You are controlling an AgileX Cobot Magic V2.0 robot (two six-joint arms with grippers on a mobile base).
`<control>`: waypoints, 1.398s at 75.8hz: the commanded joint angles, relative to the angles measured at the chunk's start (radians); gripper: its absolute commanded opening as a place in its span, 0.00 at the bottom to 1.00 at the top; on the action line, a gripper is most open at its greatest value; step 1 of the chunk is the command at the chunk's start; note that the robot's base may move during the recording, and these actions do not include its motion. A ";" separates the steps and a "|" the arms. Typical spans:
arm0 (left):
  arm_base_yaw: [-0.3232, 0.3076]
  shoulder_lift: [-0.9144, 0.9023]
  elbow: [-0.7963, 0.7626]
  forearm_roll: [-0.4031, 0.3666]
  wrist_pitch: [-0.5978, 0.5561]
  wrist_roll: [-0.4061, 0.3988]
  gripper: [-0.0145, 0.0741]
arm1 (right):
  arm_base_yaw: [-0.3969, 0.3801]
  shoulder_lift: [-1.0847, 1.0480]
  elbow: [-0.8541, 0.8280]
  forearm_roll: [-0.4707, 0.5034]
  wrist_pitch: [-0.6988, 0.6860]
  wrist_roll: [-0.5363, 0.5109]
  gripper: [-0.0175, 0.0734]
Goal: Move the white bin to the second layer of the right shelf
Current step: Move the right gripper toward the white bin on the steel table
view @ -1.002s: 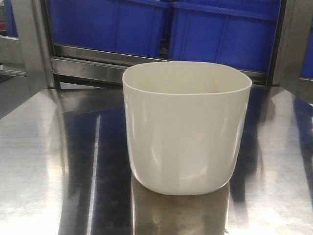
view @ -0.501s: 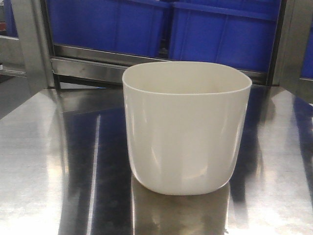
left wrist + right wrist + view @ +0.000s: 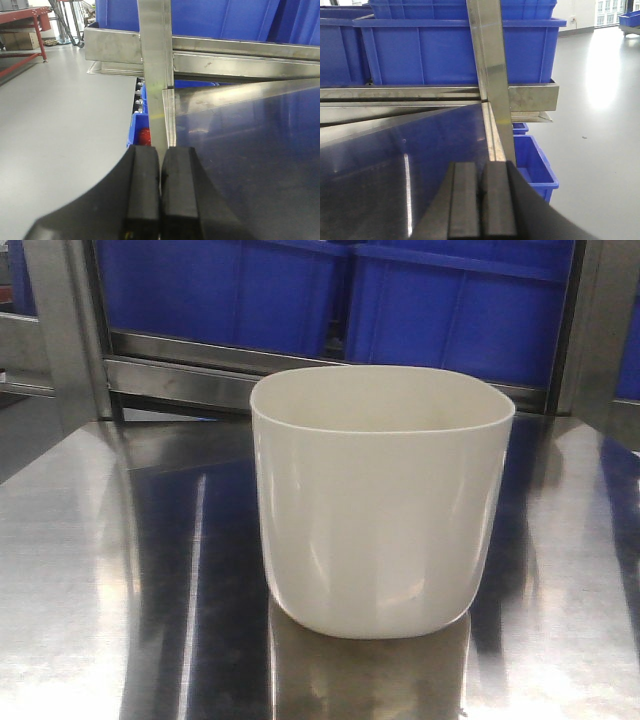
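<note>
White bin: the white bin [image 3: 380,510] stands upright on the shiny steel table [image 3: 90,570], near the middle of the front view.
Behind it: blue crates [image 3: 230,290] sit on a steel rack [image 3: 180,380] at 12 o'clock.
Left gripper: the left gripper [image 3: 160,195] has its black fingers pressed together, holding nothing. A steel post [image 3: 156,75] stands at its 12 o'clock.
Right gripper: the right gripper [image 3: 481,200] is pressed together too, holding nothing.
Change: none. The bin sits in the same spot as a second ago.
</note>
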 commanded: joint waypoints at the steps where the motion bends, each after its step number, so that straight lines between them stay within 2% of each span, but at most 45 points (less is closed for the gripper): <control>1: -0.005 -0.014 0.037 0.000 -0.087 -0.003 0.26 | -0.002 -0.018 -0.017 -0.010 -0.114 -0.004 0.25; 24: -0.005 -0.014 0.037 0.000 -0.087 -0.003 0.26 | -0.002 -0.017 -0.017 -0.009 -0.142 -0.004 0.25; 30: -0.005 -0.014 0.037 0.000 -0.087 -0.003 0.26 | 0.020 0.016 -0.024 0.016 -0.161 0.036 0.25; 36: -0.005 -0.014 0.037 0.000 -0.087 -0.003 0.26 | 0.048 0.112 -0.059 0.046 -0.157 0.083 0.25; 56: -0.005 -0.014 0.037 0.000 -0.087 -0.003 0.26 | 0.066 0.580 -0.380 0.041 -0.014 0.084 0.25; 68: -0.005 -0.014 0.037 0.000 -0.087 -0.003 0.26 | 0.066 0.809 -0.644 0.041 0.141 0.084 0.25; 83: -0.005 -0.014 0.037 0.000 -0.087 -0.003 0.26 | 0.077 1.035 -0.979 0.041 0.531 0.083 0.25; 89: -0.005 -0.014 0.037 0.000 -0.087 -0.003 0.26 | 0.113 1.113 -1.085 0.036 0.655 0.070 0.25; 92: -0.005 -0.014 0.037 0.000 -0.087 -0.003 0.26 | 0.143 1.158 -1.139 0.036 0.721 0.028 0.26; 106: -0.005 -0.014 0.037 0.000 -0.087 -0.003 0.26 | 0.284 1.249 -1.229 0.036 0.864 -0.129 0.27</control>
